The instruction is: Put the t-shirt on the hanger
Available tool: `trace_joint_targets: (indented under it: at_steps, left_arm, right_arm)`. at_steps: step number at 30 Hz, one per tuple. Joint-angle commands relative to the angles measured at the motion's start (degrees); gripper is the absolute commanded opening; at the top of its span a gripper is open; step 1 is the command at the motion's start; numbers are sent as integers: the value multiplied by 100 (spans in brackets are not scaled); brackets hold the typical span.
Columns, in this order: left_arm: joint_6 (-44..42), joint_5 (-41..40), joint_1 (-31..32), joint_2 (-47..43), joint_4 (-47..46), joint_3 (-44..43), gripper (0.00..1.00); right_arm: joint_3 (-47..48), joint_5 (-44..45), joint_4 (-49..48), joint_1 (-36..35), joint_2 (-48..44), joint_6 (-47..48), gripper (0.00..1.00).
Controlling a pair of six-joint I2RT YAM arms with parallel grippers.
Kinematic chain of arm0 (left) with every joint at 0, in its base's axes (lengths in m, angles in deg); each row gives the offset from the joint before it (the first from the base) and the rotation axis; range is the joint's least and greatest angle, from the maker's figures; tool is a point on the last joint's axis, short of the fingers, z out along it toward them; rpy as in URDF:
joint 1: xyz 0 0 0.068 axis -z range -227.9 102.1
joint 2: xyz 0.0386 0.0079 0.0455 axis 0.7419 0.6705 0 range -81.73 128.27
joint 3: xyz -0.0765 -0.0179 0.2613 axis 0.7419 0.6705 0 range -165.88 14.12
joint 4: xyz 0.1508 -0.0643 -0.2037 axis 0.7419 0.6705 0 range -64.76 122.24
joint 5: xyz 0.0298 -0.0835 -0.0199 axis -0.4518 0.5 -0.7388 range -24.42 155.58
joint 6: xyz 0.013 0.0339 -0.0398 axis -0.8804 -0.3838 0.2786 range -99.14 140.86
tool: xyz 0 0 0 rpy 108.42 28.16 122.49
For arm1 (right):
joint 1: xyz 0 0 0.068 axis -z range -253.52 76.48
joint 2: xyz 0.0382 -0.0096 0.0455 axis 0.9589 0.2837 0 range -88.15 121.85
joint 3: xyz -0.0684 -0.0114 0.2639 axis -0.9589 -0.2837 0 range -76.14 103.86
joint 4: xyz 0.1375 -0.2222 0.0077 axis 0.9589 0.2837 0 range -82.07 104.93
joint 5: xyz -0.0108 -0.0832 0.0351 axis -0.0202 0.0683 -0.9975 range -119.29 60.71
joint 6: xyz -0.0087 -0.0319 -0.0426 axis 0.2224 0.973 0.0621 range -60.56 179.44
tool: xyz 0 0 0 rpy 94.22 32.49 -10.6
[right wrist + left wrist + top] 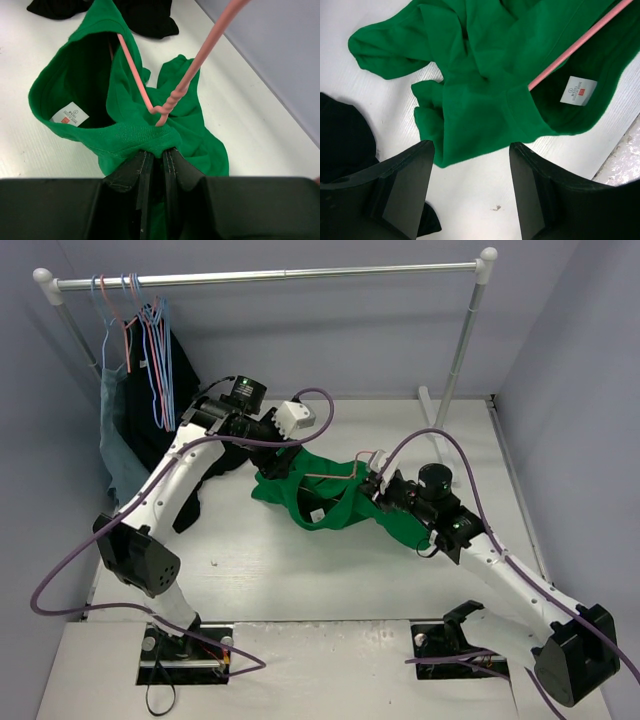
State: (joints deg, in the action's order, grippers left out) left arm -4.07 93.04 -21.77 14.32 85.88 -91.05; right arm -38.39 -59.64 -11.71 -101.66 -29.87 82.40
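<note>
Evidently the right hand [155, 154] is clenched on the shirt [130, 137] at its collar, holding the neck hole open around the hanger [135, 70] threaded inside; the left hand [470, 147], released, hovers over a crumpled shoulder above the tabletop [470, 200], probably to pull it over.

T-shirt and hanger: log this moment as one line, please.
t-shirt: crumpled, held up over table | hanger: arm inside neck opening | right pincer: shut on t-shirt collar | left pincer: open, above t-shirt
</note>
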Motion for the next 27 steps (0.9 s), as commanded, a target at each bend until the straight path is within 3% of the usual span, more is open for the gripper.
trace_joint_targets:
  at_steps: [1,9,14,19,27]
  left_arm:
    - [-372,259,-11,19,-176,-101,61]
    - [-443,804,6,81,-377,294,59]
    - [-417,1094,15,116,-465,400,40]
    - [-408,1244,41,81,-650,576,33]
    - [-329,1797,50,-69,-1010,857,12]
  right_arm:
    - [425,-270,-365,28,-27,7,0]
    - [566,-270,-242,28,-27,33,0]
    - [636,-270,-181,28,-1,77,0]
    - [733,-270,-110,37,95,112,0]
    - [882,-314,-14,80,192,156,0]
